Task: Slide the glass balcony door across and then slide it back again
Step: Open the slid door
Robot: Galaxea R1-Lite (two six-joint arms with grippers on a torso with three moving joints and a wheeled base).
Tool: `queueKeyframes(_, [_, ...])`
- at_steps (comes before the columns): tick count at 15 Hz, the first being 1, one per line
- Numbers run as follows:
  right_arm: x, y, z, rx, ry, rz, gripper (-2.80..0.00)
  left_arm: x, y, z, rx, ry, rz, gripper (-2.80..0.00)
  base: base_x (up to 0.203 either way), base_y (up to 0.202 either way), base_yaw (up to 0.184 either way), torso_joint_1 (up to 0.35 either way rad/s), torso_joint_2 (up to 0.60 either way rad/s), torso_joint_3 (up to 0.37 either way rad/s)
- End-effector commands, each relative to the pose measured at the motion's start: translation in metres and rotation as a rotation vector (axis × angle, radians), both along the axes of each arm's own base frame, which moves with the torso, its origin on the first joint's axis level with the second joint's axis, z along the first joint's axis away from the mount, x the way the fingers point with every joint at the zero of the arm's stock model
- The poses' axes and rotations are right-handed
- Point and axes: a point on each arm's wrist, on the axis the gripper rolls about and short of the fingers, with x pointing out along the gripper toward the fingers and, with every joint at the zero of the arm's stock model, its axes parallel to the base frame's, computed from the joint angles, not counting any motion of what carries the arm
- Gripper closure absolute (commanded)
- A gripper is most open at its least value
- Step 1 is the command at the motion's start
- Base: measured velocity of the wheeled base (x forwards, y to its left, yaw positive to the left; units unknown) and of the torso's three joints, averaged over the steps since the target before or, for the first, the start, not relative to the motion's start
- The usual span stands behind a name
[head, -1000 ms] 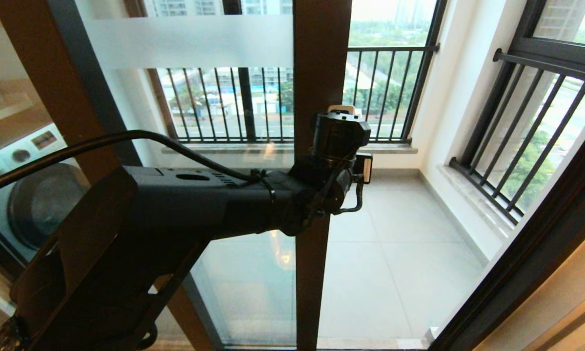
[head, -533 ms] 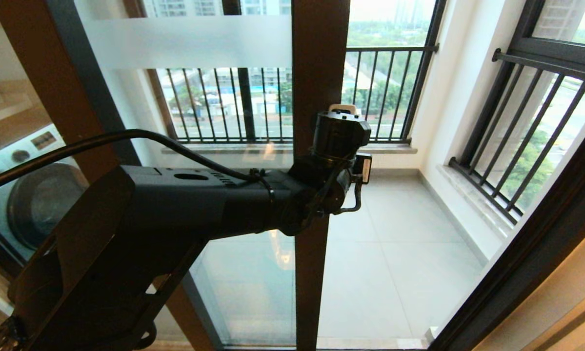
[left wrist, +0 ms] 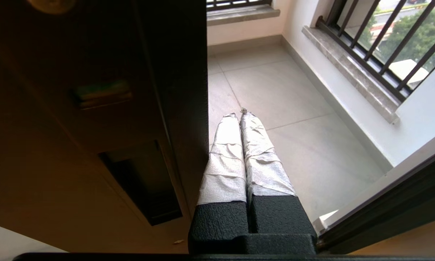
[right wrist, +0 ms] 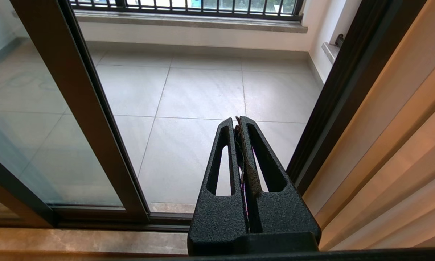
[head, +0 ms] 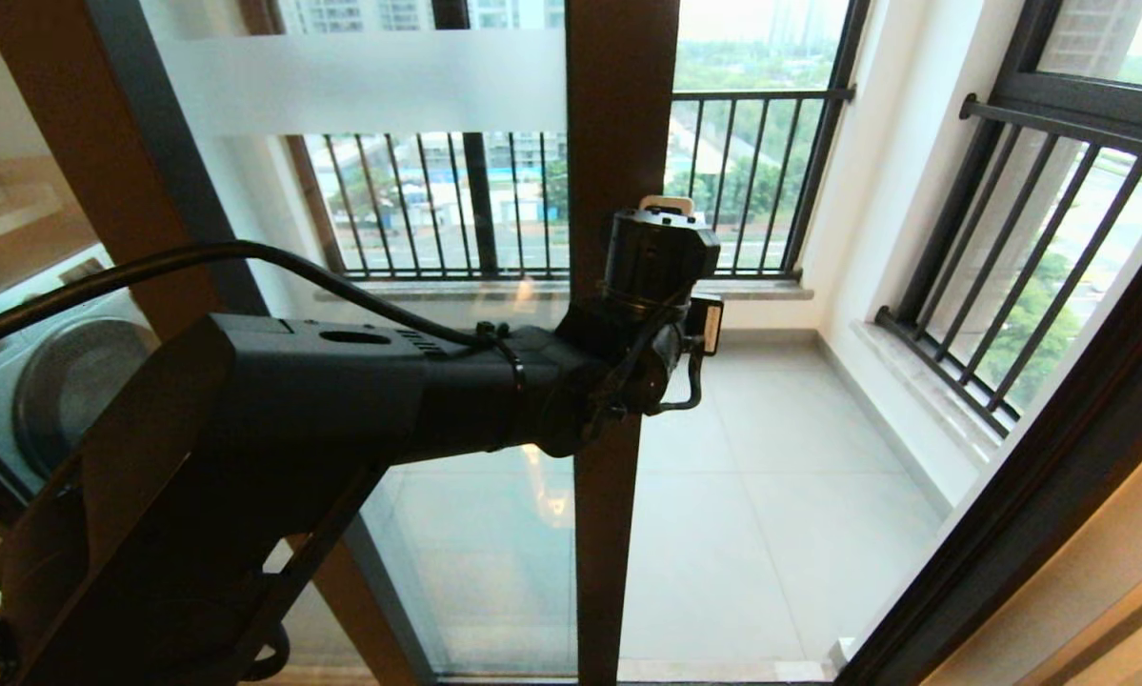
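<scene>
Left wrist view: left gripper (left wrist: 239, 114) jaws pressed together, empty, beside the glass balcony door (left wrist: 173, 72) stile edge.

floor (head: 771, 534): pale grey tiles | door track (right wrist: 166, 217): along its near edge

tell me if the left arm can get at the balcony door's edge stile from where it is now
Probably yes: the left hand, fingers shut, already lies right beside the open edge of the glass balcony door's stile, with only bare balcony floor beyond it and nothing between.
</scene>
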Motion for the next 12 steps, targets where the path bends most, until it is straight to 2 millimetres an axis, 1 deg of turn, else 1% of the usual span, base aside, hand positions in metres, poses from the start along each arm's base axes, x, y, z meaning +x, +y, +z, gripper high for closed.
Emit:
queueKeyframes(1, [0.000,0.000,0.000,-0.001,0.000,0.001,0.00,0.000,0.007,0.006,-0.003,-0.006,0.017,0.00,0.000,0.000,0.000,0.000,0.00,0.000])
queueKeyframes(3, [0.000,0.000,0.000,-0.001,0.000,0.001,0.00,0.004,0.010,0.005,-0.002,-0.005,0.028,0.00,0.000,0.000,0.000,0.000,0.00,0.000])
queueKeyframes(8, [0.000,0.000,0.000,-0.001,0.000,0.001,0.00,0.005,0.012,0.005,0.003,-0.005,0.032,0.00,0.000,0.000,0.000,0.000,0.00,0.000])
queueKeyframes(12, [0.000,0.000,0.000,-0.001,0.000,0.001,0.00,0.012,0.020,0.005,0.004,-0.007,0.055,0.00,0.000,0.000,0.000,0.000,0.00,0.000])
